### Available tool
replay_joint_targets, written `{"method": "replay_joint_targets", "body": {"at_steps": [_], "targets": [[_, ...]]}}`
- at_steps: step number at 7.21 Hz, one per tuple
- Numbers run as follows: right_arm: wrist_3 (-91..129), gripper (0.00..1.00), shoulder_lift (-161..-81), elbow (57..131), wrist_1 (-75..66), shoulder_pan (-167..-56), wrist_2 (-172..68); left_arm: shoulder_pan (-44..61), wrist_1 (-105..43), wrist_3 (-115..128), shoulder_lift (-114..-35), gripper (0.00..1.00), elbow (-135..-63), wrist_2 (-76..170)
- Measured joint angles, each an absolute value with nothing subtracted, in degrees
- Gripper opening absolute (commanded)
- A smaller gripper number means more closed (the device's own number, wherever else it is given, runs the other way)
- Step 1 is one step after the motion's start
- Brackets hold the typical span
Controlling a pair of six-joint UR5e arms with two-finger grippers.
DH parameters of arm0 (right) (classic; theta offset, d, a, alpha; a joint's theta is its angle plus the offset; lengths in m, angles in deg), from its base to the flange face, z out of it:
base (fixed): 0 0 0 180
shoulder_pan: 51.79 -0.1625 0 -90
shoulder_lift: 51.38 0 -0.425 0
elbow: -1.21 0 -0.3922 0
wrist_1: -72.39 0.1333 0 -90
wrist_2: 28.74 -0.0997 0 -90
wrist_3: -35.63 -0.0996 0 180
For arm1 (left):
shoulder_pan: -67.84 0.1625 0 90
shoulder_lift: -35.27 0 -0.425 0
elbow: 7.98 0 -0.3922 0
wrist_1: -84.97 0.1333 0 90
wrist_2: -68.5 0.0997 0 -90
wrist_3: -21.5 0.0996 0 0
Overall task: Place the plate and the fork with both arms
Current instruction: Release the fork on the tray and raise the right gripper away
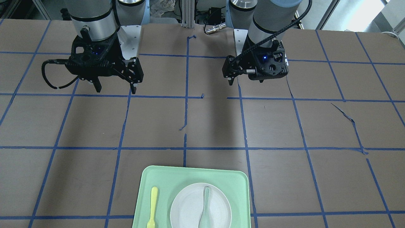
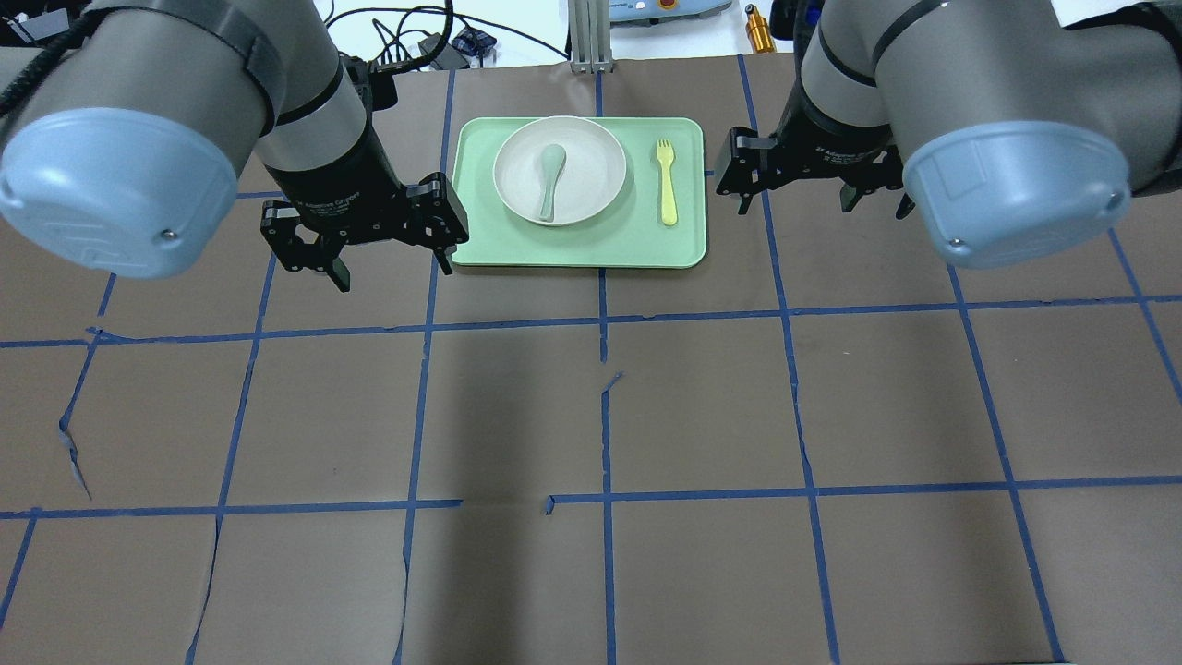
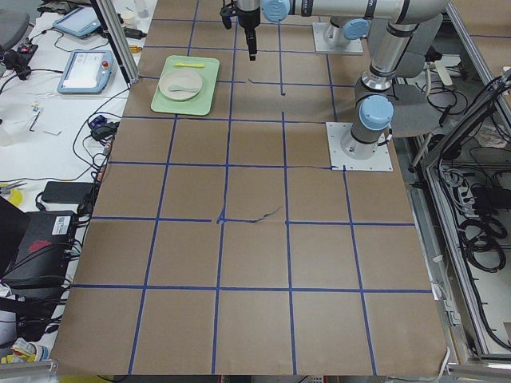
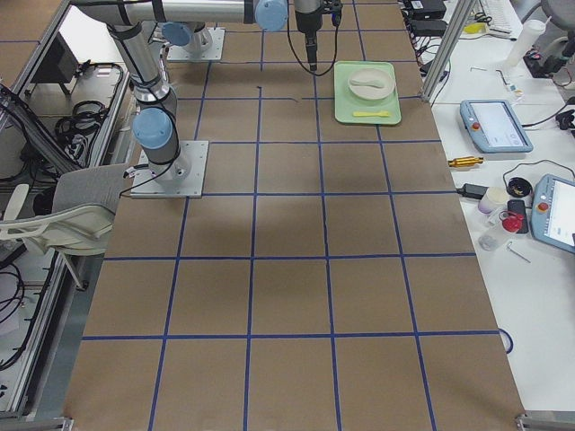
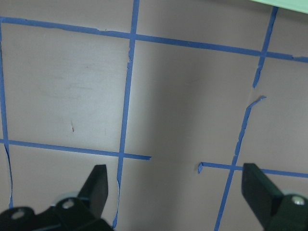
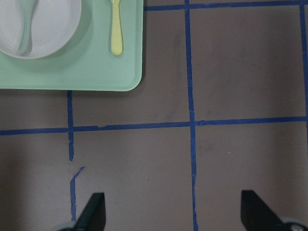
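Fingers, left: left gripper (image 2: 388, 259) hangs above bare tabletop (image 2: 591, 416) beside the tray's left edge, its fingers spread wide with nothing between them, as the left wrist view also shows.
Fingers, right: right gripper (image 2: 817, 199) hovers over the tabletop on the other side of the tray, fingers likewise spread and empty.
Plate: white plate (image 2: 560, 169) sits inside the mint-green tray (image 2: 591, 247), toward the tray's left half in the overhead view.
Spoon: pale grey-green spoon (image 2: 551, 180) lies in the plate, loose, handle toward the robot.
Fork: yellow fork (image 2: 667, 181) lies flat on the tray floor just beside the plate, tines away from the robot, apart from the plate's rim.
Risk, plate: lifting by the shallow rim with one pair of fingers could tilt it, and the loose spoon would likely slide off.
Risk, fork: it is thin and flat against the tray, so the fingers may scrape the tray or skid over the handle and close on nothing.
Risk, tray: a downward push or a snag on its raised edge could shift the light tray and move both targets.
Risk, arms: plate and fork lie close together, so both arms reaching in at once could crowd each other.
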State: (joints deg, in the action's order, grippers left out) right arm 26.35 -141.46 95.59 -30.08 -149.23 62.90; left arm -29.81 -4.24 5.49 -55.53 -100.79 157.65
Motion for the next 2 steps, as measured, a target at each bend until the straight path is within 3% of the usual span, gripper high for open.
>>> {"method": "replay_joint_targets", "body": {"at_steps": [2], "targets": [[26.3,1.00,-140.3,92.0,-24.4,-149.4,62.8,-29.8,-4.2,5.4,-55.4,1.00,-100.8,157.6]]}}
